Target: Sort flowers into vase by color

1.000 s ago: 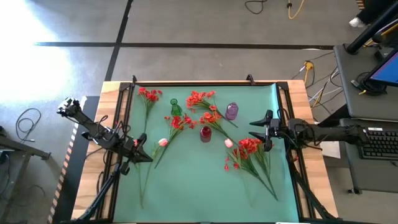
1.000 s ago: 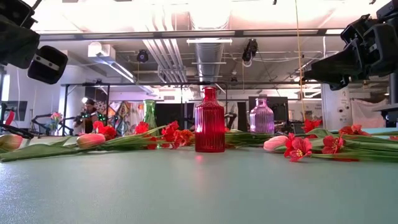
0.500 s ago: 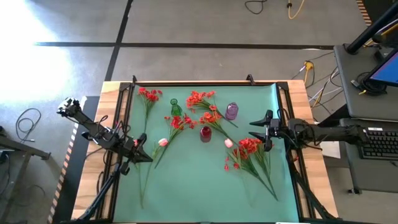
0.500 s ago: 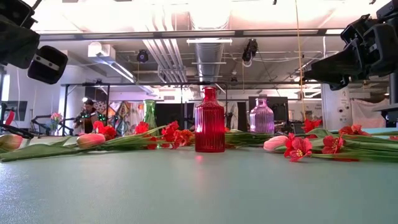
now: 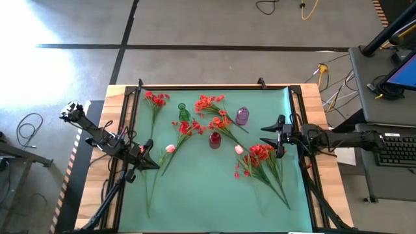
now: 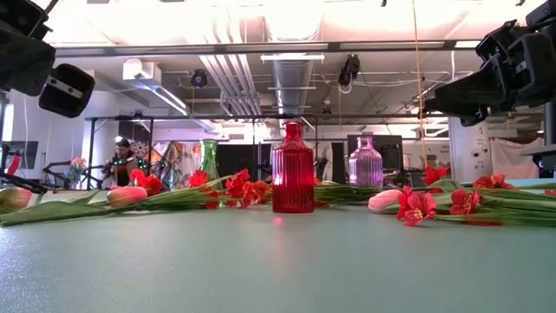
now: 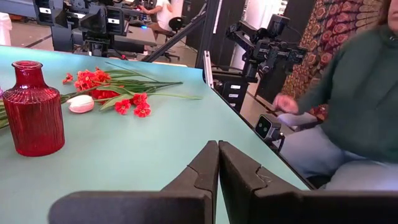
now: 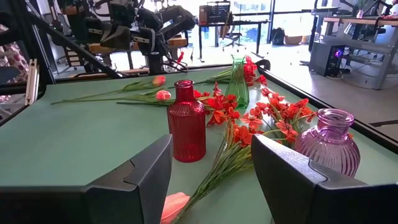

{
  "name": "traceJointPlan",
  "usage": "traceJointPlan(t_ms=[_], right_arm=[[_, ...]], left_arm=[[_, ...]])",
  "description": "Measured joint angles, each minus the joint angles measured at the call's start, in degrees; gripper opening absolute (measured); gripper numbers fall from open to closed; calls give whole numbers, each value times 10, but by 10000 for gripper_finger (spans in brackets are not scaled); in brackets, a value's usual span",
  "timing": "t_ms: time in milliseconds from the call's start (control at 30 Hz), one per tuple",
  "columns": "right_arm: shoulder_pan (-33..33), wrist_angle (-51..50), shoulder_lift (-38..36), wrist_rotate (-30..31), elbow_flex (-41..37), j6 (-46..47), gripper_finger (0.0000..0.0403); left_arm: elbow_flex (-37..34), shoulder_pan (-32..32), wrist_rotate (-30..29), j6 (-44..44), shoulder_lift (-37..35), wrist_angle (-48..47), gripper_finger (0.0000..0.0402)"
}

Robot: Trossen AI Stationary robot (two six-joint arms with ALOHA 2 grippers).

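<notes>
Nothing sorted yet: red vase (image 5: 214, 139), green vase (image 5: 184, 114) and purple vase (image 5: 242, 116) all empty, ribbed glass. Flowers (image 5: 260, 157) lying flat under the open, empty right hand (image 5: 272, 136); thin stems, bushy red blossoms, smooth pink buds. Left hand (image 5: 147, 156) closed, empty, idle well apart from the vases.

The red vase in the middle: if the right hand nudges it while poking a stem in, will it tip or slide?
The red vase stands upright, taller than wide with a narrow neck, so a push near the neck could probably tip it. It looks like ribbed glass, likely hard and slippery. On the smooth green mat it may slide.
</notes>
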Motion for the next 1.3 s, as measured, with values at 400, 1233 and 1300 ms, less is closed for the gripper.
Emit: traceJointPlan(t_ms=[400,1233,1300], right_arm=[[0,0,0,0,0,0,210],[0,63,0,34,0,129,210],[0,66,0,34,0,136,210]], left_arm=[[0,0,-64,49,0,122,0],[0,0,-139,34,35,464,0],[0,0,-140,37,56,479,0]])
